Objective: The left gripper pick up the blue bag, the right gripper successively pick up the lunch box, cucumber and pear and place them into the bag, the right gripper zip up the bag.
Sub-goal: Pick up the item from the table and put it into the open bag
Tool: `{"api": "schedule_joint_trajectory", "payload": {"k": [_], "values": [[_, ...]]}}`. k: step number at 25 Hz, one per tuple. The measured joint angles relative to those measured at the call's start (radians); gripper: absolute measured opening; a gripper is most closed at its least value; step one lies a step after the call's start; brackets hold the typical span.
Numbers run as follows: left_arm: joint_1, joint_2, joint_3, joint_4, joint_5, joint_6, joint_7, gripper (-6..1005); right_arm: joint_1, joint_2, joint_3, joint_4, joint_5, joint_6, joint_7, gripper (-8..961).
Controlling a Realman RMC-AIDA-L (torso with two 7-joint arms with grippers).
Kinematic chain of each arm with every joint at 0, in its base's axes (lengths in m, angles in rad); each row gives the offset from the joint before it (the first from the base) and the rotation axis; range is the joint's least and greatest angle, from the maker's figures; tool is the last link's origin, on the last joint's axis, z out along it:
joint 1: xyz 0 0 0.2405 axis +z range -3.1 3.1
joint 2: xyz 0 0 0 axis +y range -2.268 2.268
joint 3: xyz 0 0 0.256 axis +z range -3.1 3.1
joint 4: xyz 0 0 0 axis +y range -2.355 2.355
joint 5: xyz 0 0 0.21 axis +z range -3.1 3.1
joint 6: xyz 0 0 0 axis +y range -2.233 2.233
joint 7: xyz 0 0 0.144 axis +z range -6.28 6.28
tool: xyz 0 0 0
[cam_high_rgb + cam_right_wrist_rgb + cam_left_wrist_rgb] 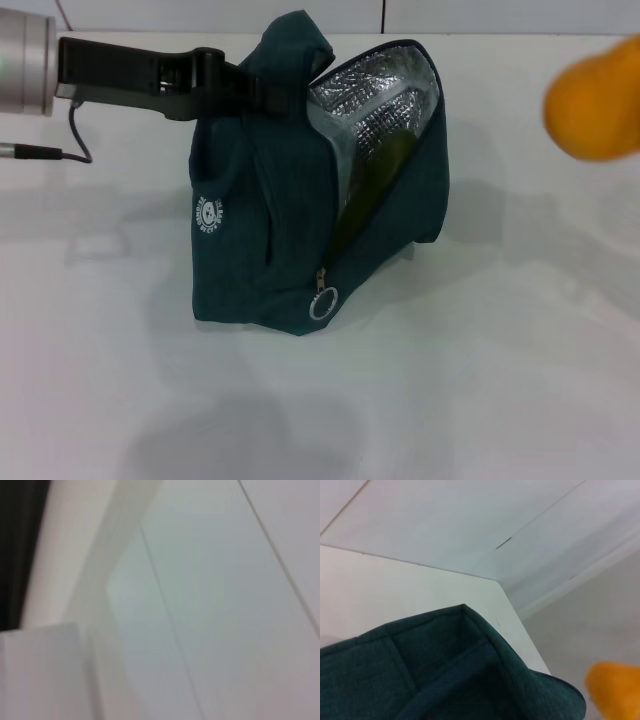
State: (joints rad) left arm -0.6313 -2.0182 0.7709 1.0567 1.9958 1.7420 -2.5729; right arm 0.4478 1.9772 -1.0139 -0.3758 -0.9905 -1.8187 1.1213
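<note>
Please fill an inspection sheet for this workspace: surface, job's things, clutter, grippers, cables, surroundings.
Surface: white table, bare around the bag.
Job's things: blue bag upright, unzipped, foil lining showing; cucumber inside; pear in the air at the right edge; lunch box not seen.
Clutter: nothing seen.
Grippers: left gripper shut on the bag's top edge; right gripper not in view.
Cables: black cable under the left arm.
Surroundings: pale wall panels.
</note>
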Motion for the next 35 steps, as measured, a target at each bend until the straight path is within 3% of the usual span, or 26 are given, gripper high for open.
{"api": "schedule_joint_trajectory", "payload": {"k": [6,11,17,26,35], "values": [[-0.003,-0.001,0.002,-0.012,0.000,-0.002,0.000,43,0.163,0.029,-0.028,0.000,-0.027,0.037,0.058,45],[-0.007,-0.004,0.000,-0.012,0.000,-0.007,0.001,43,0.250,0.043,-0.137,0.006,-0.037,0.099,0.063,49],[-0.011,-0.007,0.001,-0.012,0.000,-0.009,0.002,43,0.275,0.050,-0.242,0.011,-0.030,0.180,0.064,52],[-0.004,0.001,-0.001,-0.012,0.000,-0.009,0.000,43,0.258,0.051,-0.270,0.014,-0.034,0.219,0.063,58],[-0.010,0.010,-0.001,-0.058,0.006,-0.008,0.001,43,0.264,0.051,-0.363,0.007,-0.031,0.312,0.037,64]]}}
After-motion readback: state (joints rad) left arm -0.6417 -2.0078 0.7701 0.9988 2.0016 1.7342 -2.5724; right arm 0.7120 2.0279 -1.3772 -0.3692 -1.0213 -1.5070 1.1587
